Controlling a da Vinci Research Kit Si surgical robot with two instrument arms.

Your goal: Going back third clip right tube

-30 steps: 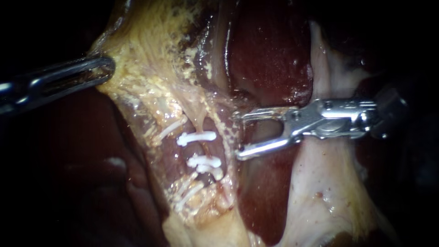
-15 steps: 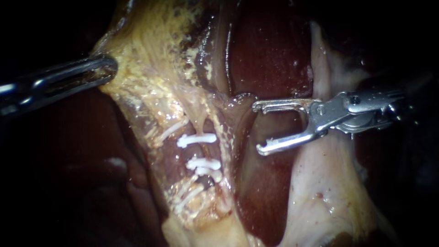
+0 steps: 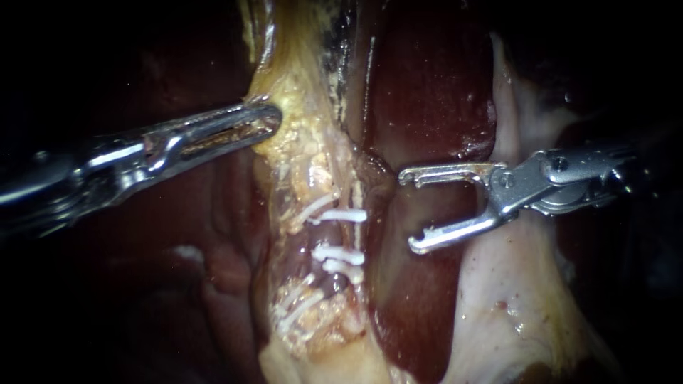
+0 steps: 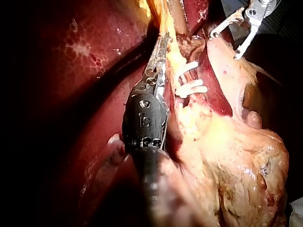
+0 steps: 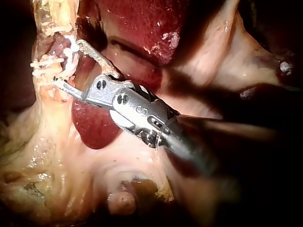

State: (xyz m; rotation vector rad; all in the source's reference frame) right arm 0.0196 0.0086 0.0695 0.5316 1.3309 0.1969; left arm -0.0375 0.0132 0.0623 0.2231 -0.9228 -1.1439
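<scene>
Three white clips [image 3: 340,254] cross the right tube [image 3: 334,235] near the middle of the endoscope view: one above, two close together below it. We note more white strands slanting just left of them, too small to sort out.

Our right instrument [image 3: 409,211] comes in from the right. Its jaws stand wide apart and hold nothing. They sit just beside the clipped tube without touching it, over dark red liver [image 3: 427,92], with pale tissue [image 3: 512,306] below the shaft. The right wrist view shows the same instrument [image 5: 67,61], its parted tips close to the clips [image 5: 47,61].

Our left instrument [image 3: 265,122] comes in from the left. Its jaws are closed on the edge of the yellow fatty tissue [image 3: 306,142] above the clips. In the left wrist view it [image 4: 162,45] lies along that strand, with the clips [image 4: 189,87] beside it.
</scene>
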